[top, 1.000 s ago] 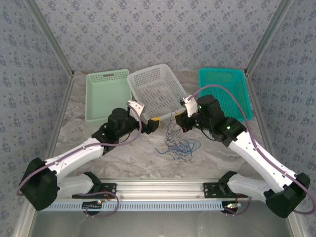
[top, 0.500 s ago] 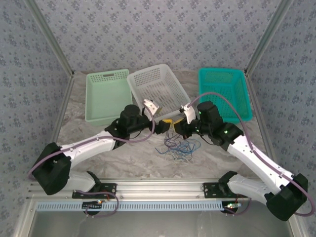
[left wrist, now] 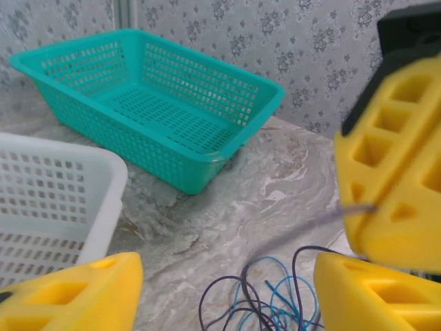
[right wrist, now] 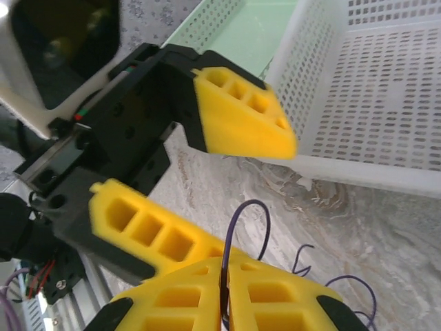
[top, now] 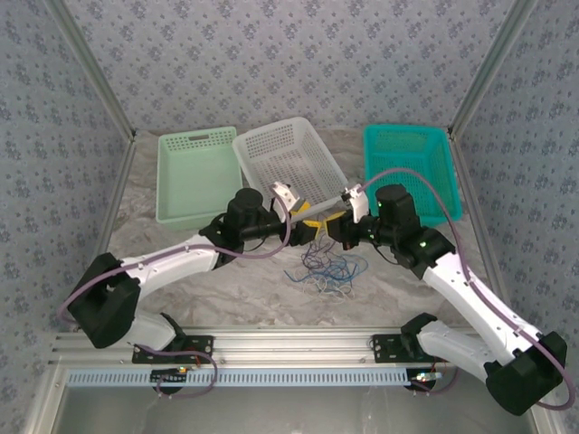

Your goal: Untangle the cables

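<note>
The cables (top: 326,269) lie as a small tangle of blue, dark and pale strands on the marble table between the arms. My right gripper (top: 336,226) hangs high above the table, and its yellow fingers (right wrist: 275,303) are shut on a dark purple strand (right wrist: 242,219) that loops up out of the jaws. My left gripper (top: 312,228) faces it at close range, open. Its two fingers (right wrist: 241,114) stand either side of that loop. In the left wrist view the held strand (left wrist: 310,227) runs down from the right gripper's fingers (left wrist: 393,179) to the tangle (left wrist: 275,303), between my left gripper's (left wrist: 227,293) open jaws.
A white basket (top: 271,145) stands right behind both grippers, close to the left fingers. A pale green basket (top: 194,176) sits at the back left and a teal basket (top: 412,167) at the back right. Patterned walls close in the table.
My left arm has swung right until its gripper meets the right one, and its jaws have narrowed. The right gripper stays shut on the strand and has shifted slightly.
</note>
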